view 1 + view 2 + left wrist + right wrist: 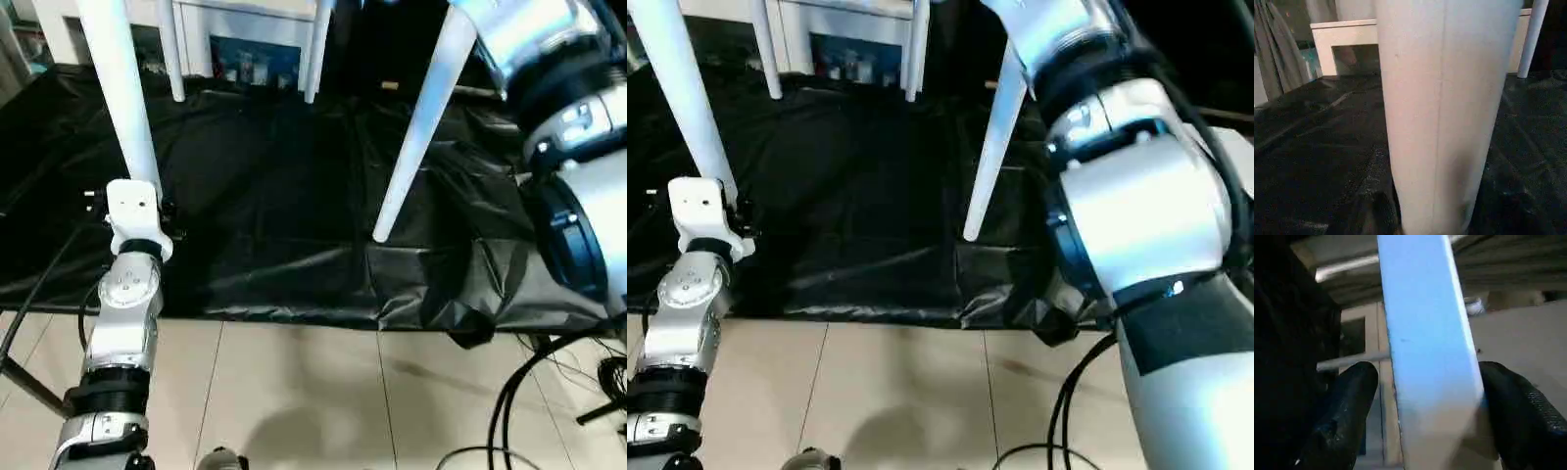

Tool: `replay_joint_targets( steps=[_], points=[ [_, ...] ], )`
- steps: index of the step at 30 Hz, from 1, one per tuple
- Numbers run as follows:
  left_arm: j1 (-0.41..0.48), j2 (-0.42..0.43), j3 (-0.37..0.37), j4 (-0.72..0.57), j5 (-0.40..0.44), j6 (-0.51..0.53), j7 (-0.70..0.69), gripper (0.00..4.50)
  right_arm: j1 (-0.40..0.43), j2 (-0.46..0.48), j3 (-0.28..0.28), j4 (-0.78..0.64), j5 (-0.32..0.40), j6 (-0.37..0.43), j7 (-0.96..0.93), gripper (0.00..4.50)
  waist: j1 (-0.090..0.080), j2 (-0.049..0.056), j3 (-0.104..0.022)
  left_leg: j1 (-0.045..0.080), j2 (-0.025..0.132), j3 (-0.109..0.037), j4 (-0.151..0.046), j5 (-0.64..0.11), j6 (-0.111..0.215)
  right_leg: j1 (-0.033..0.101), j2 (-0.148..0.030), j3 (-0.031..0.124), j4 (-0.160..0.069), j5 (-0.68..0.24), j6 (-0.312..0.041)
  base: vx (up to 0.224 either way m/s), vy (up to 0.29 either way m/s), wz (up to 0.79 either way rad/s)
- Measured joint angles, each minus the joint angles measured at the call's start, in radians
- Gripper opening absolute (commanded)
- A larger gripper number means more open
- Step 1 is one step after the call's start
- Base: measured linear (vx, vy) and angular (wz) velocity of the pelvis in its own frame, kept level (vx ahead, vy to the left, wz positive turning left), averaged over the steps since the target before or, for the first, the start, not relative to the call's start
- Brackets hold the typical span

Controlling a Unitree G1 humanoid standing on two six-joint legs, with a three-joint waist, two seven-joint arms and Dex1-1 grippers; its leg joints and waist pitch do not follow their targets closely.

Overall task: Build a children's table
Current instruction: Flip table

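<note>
No legible text, label, brand, number or sign found on any surface. Blue-and-white printed panel [253, 61] behind white furniture frame at back: markings seen, too small and blurred to be read. White tapered plastic legs [421, 117], black crinkled plastic floor sheet [274, 215], silver forearm casings [122, 323]: unmarked.

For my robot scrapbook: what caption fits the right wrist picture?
Two black fingers either side of the white table leg, close up.
</note>
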Motion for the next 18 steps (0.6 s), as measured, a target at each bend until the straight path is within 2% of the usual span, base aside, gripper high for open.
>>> replay_joint_targets(
  steps=[3,7,9,10,11,12,13,14,18],
  points=[
    [-0.016,0.011,-0.006,0.033,0.0,-0.013,-0.012,1.54,0.079,0.012,-0.029,-0.04,0.033,-0.092,-0.048,3.96,0.0,0.001,-0.001,0.001,0.0,0.0,0.0,0.0,0.0,0.0,0.0,0.0,0.0,0.0,0.0,0.0,0.0,0.0],
    [-0.053,0.016,-0.017,0.082,0.0,-0.026,-0.025,1.54,0.284,0.101,-0.046,-0.142,0.123,-0.251,-0.04,4.06,0.003,0.003,0.001,-0.001,0.0,0.001,0.0,0.0,0.0,-0.001,0.0,0.0,-0.001,0.004,0.0,0.0,0.0,0.0],
    [-0.053,0.02,-0.02,0.087,-0.001,-0.034,-0.031,1.54,0.335,0.11,-0.047,-0.177,0.137,-0.286,-0.05,4.06,0.005,0.006,0.003,-0.002,0.0,0.001,0.002,0.0,0.0,-0.001,0.0,0.0,0.0,0.005,0.0,0.0,0.0,0.0],
    [-0.056,0.024,-0.02,0.092,-0.003,-0.036,-0.036,1.89,0.364,0.108,-0.057,-0.225,0.159,-0.296,-0.062,4.06,0.005,0.006,0.003,-0.002,0.0,0.001,0.002,0.0,0.0,0.0,0.0,0.0,0.0,0.005,0.0,0.0,0.0,0.0],
    [-0.059,0.028,-0.02,0.102,-0.004,-0.04,-0.039,1.89,0.393,0.107,-0.065,-0.281,0.181,-0.292,-0.064,4.06,0.005,0.006,0.003,-0.001,0.0,0.001,0.002,0.0,0.0,0.0,0.0,0.0,-0.001,0.005,0.0,0.0,0.0,0.0],
    [-0.064,0.037,-0.022,0.115,-0.003,-0.043,-0.045,2.1,0.434,0.112,-0.073,-0.343,0.209,-0.285,-0.065,4.06,0.005,0.007,0.002,0.0,0.001,0.001,0.002,0.0,0.0,0.001,0.0,0.0,-0.001,0.005,0.0,0.0,0.0,0.0],
    [-0.069,0.051,-0.024,0.128,-0.002,-0.044,-0.052,2.1,0.496,0.123,-0.075,-0.416,0.24,-0.272,-0.064,4.06,0.003,0.008,0.002,0.001,0.001,0.001,0.001,0.0,0.0,0.002,0.0,0.0,-0.001,0.005,0.0,0.0,0.0,0.0],
    [-0.071,0.062,-0.025,0.136,0.002,-0.044,-0.06,2.3,0.544,0.133,-0.073,-0.449,0.255,-0.262,-0.061,4.06,0.002,0.009,0.002,0.002,0.001,0.001,0.002,0.0,0.0,0.003,0.0,0.0,-0.001,0.005,0.0,0.0,0.0,0.0],
    [-0.076,0.081,-0.035,0.16,0.009,-0.049,-0.081,2.61,0.749,0.163,-0.04,-0.533,0.278,-0.177,-0.062,4.06,0.002,0.016,0.004,0.001,0.0,0.001,0.001,0.0,0.0,0.001,0.0,0.001,0.0,0.006,0.0,0.0,0.0,0.0]
  ],
)
